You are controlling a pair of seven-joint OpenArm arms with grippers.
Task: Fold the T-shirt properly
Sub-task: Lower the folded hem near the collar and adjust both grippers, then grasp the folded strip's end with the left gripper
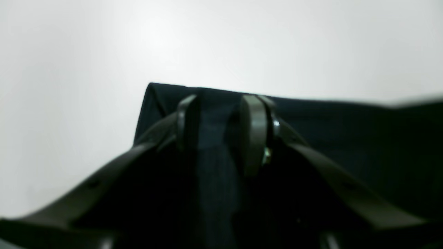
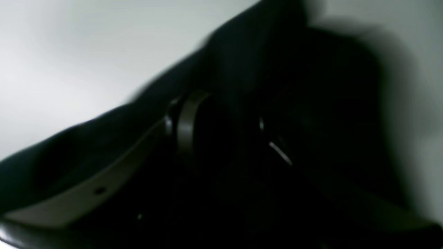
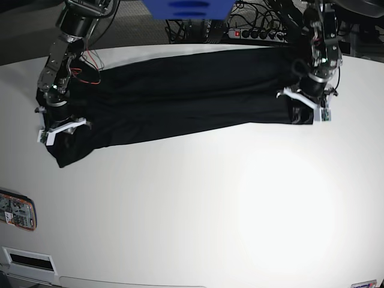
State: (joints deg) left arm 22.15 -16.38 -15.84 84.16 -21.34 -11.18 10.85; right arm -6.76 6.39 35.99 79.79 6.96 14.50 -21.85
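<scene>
T-shirt (image 3: 180, 99) ends (neither clamped) lie below end effector tips.

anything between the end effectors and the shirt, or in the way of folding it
Nothing visible. Both end effectors are above the shirt: the left end effector is part open over one end, and the right end effector is over its other end. The table in front is bare.

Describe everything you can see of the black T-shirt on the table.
The T-shirt is plain black soft cloth, folded into a long band stretched across the far side of the white table. The left gripper is above one end, the right gripper the other. Most lies flat, slightly wrinkled; no print shows.
</scene>
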